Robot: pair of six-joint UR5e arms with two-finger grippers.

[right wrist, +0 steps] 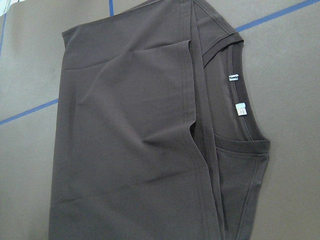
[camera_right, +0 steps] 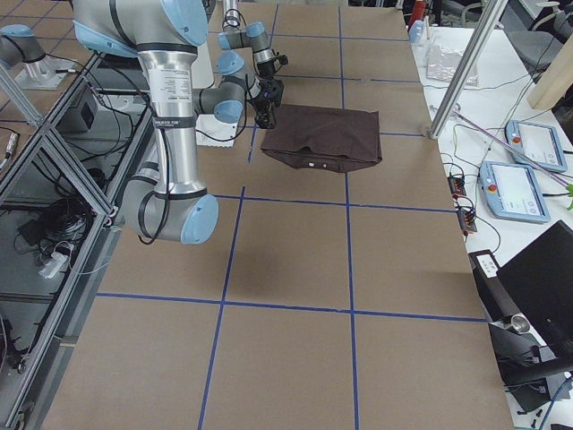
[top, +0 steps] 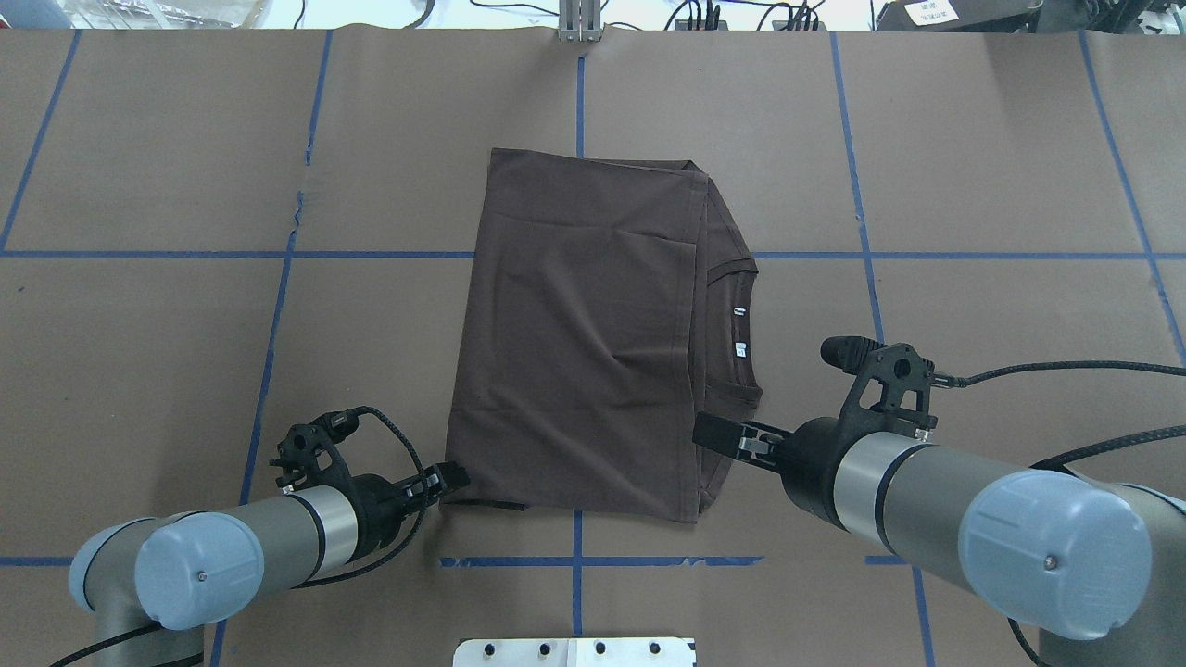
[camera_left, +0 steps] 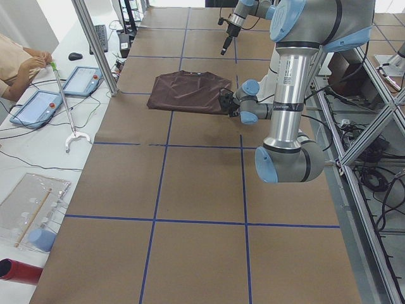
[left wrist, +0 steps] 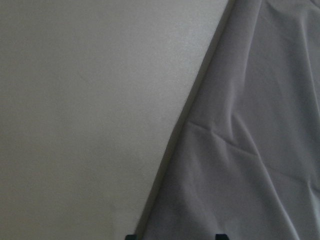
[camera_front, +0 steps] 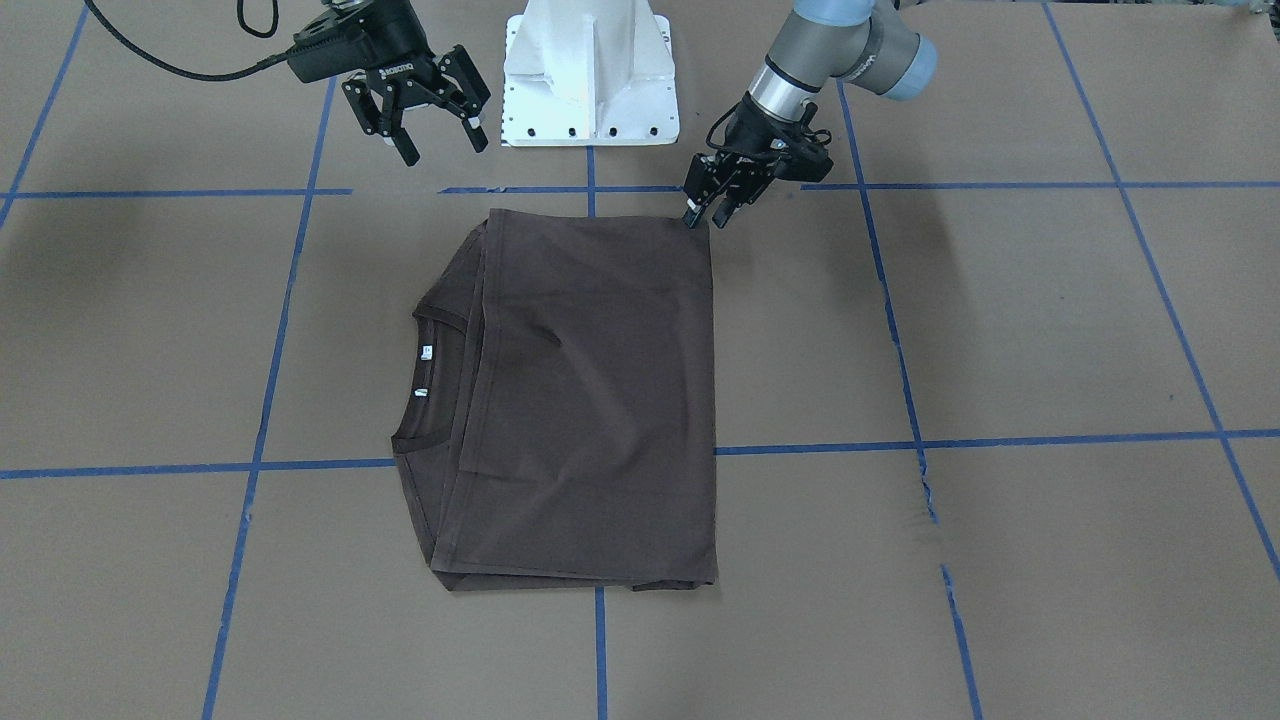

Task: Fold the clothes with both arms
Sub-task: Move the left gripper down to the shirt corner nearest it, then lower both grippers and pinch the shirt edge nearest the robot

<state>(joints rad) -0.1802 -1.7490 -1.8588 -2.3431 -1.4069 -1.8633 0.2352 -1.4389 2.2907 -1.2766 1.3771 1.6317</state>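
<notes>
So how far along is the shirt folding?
The T-shirt lies as a neat rectangle, hem folded up near the collar. The left gripper sits open at one corner; the right gripper hovers open, holding nothing. Probably one more fold left.

T-shirt (camera_front: 590, 400): uniform dark brown, no pattern; neck tags (camera_front: 424, 352) white. Surface (camera_front: 1050, 320): flat brown, crossed by a grid of blue tape lines (camera_front: 1010, 438). Left tool (camera_front: 706, 217) and right tool (camera_front: 445, 150): black. Left arm (camera_front: 785, 85): silver tube, grey joint, light-blue cap (camera_front: 915, 65). Pedestal (camera_front: 590, 80), top centre: white.
</notes>
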